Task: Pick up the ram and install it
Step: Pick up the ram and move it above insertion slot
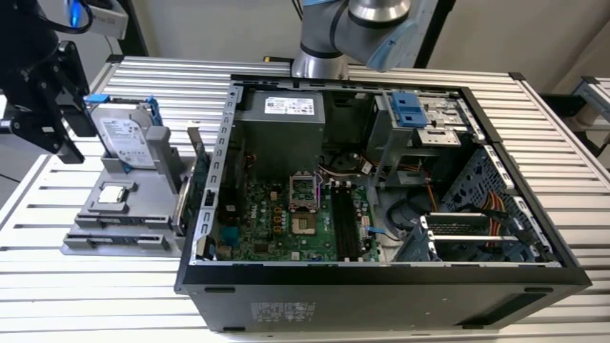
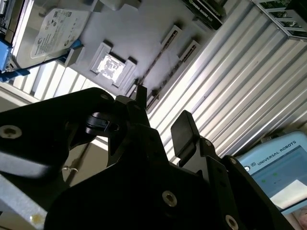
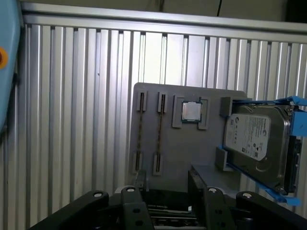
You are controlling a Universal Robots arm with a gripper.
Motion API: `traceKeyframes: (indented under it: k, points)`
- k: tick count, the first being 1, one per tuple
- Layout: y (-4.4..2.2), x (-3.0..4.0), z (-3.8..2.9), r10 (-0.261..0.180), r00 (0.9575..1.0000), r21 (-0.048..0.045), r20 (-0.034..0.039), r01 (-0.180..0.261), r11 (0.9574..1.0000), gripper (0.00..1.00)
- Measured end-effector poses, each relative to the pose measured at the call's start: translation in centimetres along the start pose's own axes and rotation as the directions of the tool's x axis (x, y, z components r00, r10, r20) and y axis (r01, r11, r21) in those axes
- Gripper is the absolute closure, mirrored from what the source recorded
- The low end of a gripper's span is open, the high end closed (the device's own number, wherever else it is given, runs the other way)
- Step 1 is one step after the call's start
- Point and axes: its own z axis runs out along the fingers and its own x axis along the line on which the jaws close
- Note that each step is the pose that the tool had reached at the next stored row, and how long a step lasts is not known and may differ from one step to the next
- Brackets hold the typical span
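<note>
Hung gripper (image 3: 168,186) above grey parts holder (image 3: 192,153) on slatted worktop (image 3: 72,120), touching nothing. Held jaws wide, nothing between them. Saw ram (image 3: 140,132) standing on edge in holder slot, second stick (image 3: 159,132) in slot just beside. Noted processor chip (image 3: 191,111) next over, hard drive (image 3: 256,139) upright at holder's end. Spotted open computer case (image 1: 381,293) at exterior view's right of holder.

The end effector (image 3: 168,186) is black, the fixture (image 3: 192,148) grey, the ribbed table (image 3: 72,120) silver, the motherboard (image 1: 276,214) green.
</note>
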Motion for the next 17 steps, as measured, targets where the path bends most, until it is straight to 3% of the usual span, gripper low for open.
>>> traceKeyframes:
  k: [9, 17]
  points:
    - [0.11, 0.02, 0.57, 0.001, 1.0, 0.0001, -0.0053, -0.001, 1.0, 0.0]
    - [0.21, 0.05, 1.18, 0.014, 0.9998, 0.0002, -0.016, -0.014, 0.9999, 0.0]
